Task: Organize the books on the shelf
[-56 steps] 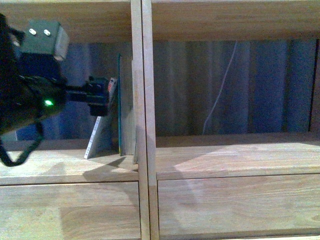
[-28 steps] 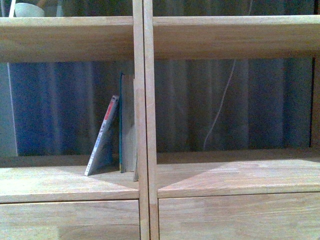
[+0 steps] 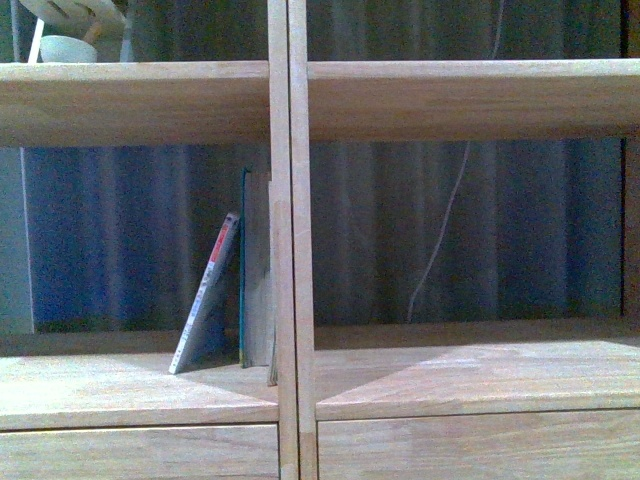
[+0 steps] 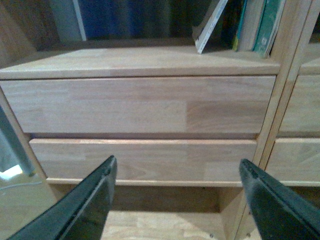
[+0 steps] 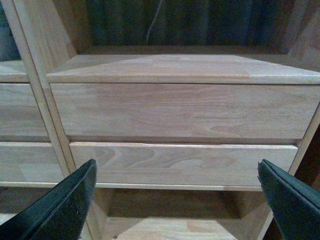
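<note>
My left gripper [image 4: 177, 200] hangs spread wide and empty before the light natural-wood shelving unit's [image 3: 130, 102] plain drawer fronts [image 4: 140, 104]; my right gripper [image 5: 177, 202] is equally wide, holding nothing. In the left compartment, the thin white paperback with the red-marked spine [image 3: 207, 305] leans long-axis up, top tilted toward the upright teal-covered book [image 3: 243, 270], probably touching it. Another green-covered book stands between that book and the centre divider [image 3: 290, 240].

paperback [image 3: 207, 300] leaning (tilted) – teal book [image 3: 243, 270] upright, shelf [image 3: 140, 390]
</note>
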